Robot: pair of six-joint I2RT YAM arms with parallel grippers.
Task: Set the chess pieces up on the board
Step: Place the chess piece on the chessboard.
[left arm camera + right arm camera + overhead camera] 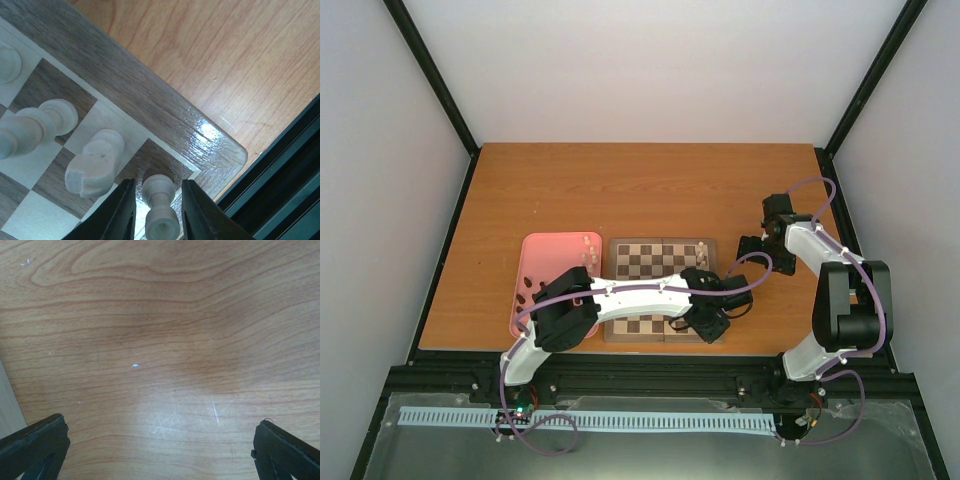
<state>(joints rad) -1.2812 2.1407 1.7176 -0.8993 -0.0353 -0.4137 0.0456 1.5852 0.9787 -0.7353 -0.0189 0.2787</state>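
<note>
Left tool (157, 184), slightly spread, flanks a cream-white chess piece (160, 216) at the corner of the chequered wooden board (165, 117); right tool (160, 424) gapes above orange desk (160, 315).

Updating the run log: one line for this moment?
left gripper straddles cream-white turned chess piece at corner of wooden chequered board, grip unclear | right gripper open over orange wood table
</note>
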